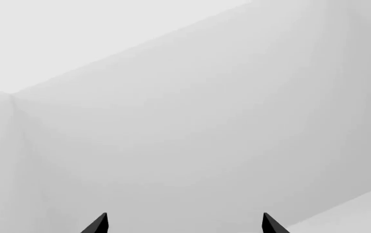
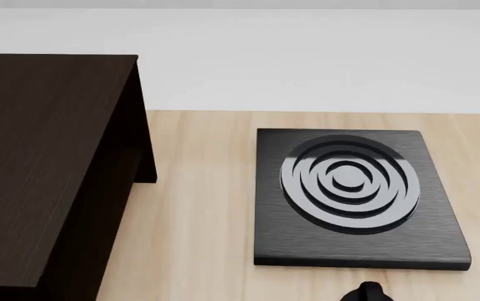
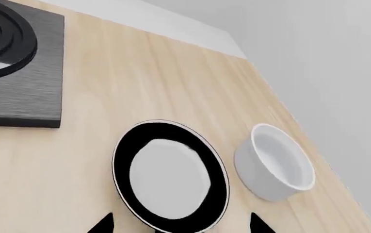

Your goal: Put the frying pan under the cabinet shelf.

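Observation:
The frying pan (image 3: pixel 170 177) lies on the wooden table, round and black with a glossy pale-reflecting inside and a thin pale rim. Its handle is out of view. My right gripper (image 3: pixel 180 224) hangs above the pan's near rim, open, one fingertip on either side and nothing held. The cabinet shelf (image 2: pixel 47 163) is the big dark brown wood-grain unit at the left of the head view, standing on the table. My left gripper (image 1: pixel 185 224) is open and empty, and its view holds only white walls. The pan does not show in the head view.
A black square plate with concentric rings (image 2: pixel 352 197) lies right of the cabinet shelf, and its corner (image 3: pixel 17 63) shows in the right wrist view. A white bowl (image 3: pixel 276 162) stands close beside the pan. A small dark shape (image 2: pixel 365 292) pokes in at the head view's bottom edge.

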### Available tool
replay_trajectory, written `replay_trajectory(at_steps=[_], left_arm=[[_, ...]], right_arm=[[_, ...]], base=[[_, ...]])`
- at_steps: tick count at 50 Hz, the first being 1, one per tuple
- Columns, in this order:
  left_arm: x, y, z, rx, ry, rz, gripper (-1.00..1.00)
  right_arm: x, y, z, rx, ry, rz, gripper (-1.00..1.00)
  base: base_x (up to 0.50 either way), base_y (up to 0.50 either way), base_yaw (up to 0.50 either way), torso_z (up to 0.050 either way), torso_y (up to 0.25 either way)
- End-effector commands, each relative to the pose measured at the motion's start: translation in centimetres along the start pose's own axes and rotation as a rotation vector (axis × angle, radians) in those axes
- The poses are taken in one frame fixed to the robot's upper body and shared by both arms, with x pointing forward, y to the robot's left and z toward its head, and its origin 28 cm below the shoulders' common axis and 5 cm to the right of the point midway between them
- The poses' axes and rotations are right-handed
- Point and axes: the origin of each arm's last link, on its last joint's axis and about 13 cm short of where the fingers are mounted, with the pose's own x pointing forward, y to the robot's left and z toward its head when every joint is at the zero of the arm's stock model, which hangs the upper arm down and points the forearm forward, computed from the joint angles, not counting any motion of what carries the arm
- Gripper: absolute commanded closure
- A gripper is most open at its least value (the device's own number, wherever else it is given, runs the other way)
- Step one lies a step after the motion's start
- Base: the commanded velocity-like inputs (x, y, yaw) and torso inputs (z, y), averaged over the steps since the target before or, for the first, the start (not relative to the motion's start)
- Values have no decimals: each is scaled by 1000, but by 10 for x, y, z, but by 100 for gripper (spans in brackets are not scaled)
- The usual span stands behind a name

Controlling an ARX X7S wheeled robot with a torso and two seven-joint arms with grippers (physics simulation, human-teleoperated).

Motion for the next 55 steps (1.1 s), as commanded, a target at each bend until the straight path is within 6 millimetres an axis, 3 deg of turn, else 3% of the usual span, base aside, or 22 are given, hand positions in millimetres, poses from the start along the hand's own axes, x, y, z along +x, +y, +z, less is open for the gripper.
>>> replay_trajectory(at_steps=[1, 43, 55], left_arm=[[0, 0, 1, 1, -1, -2, -100], [5, -10, 9, 12, -18, -26, -100], [6, -13, 11, 6, -28, -30, -100]], right_arm=[[0, 2, -17, 17, 33, 6, -100], [25, 9, -56, 97, 118, 19, -100], [19, 10, -48, 112, 129, 5, -100]], base=[[0, 0, 0, 0, 0], [0, 0, 0, 0, 0], [0, 0, 0, 0, 0]])
